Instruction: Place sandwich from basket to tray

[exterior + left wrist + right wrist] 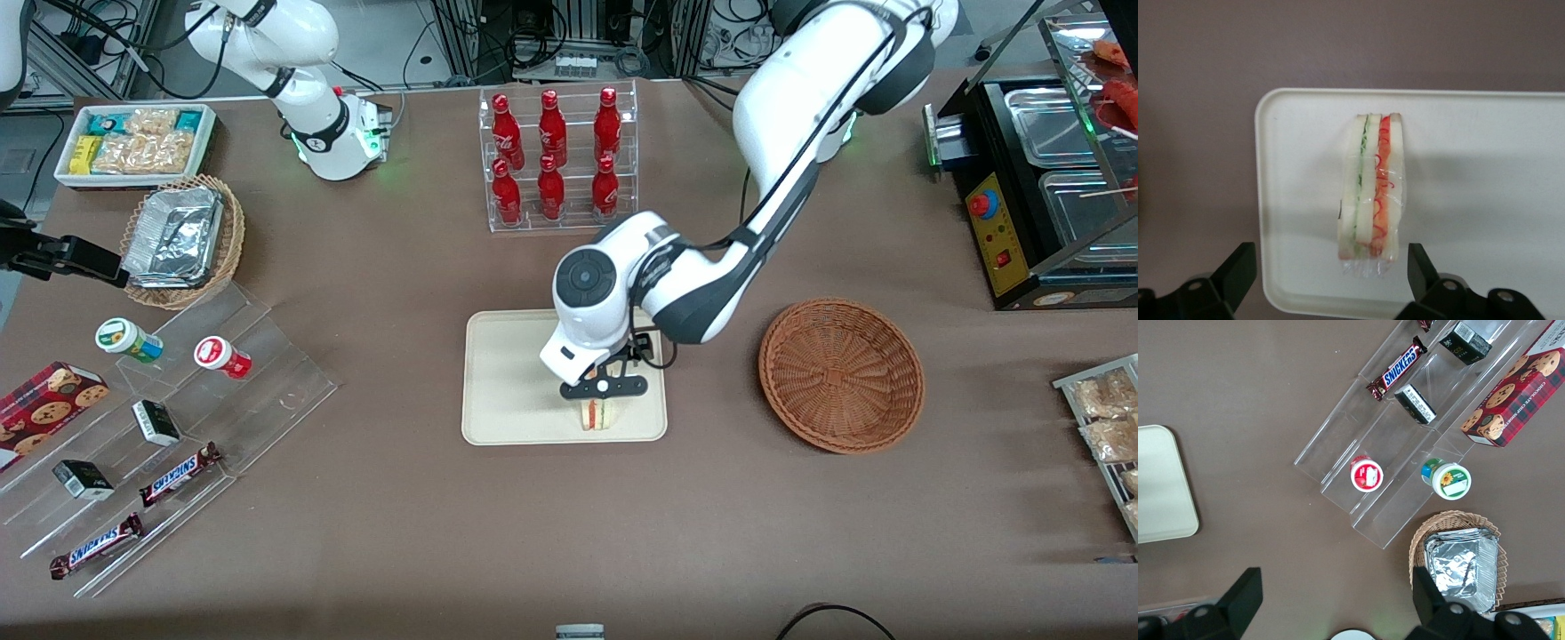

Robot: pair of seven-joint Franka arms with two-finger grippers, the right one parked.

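On the tray [507, 373], near the edge closest to the front camera and toward the working arm's corner, the sandwich [597, 414] stands on edge, its red, orange and green layers facing up toward my wrist camera. My gripper [603, 388] hangs directly above it, over that same edge of the tray. In the left wrist view my fingers [1238, 270] are spread wide, one on each side of the sandwich [1371, 193], with clear gaps between pads and bread; I hold nothing. A film of clear wrap shows around the wedge. The tray [1471, 133] lies flat on the brown table [373, 533]. The basket [841, 374] sits just beside the tray, toward the working arm's end of the table, and carries nothing inside. A clear rack of red bottles [556, 160] stands farther from the front camera than the tray. Toward the parked arm's end, a stepped acrylic stand [169, 427] bears snack bars and small jars.
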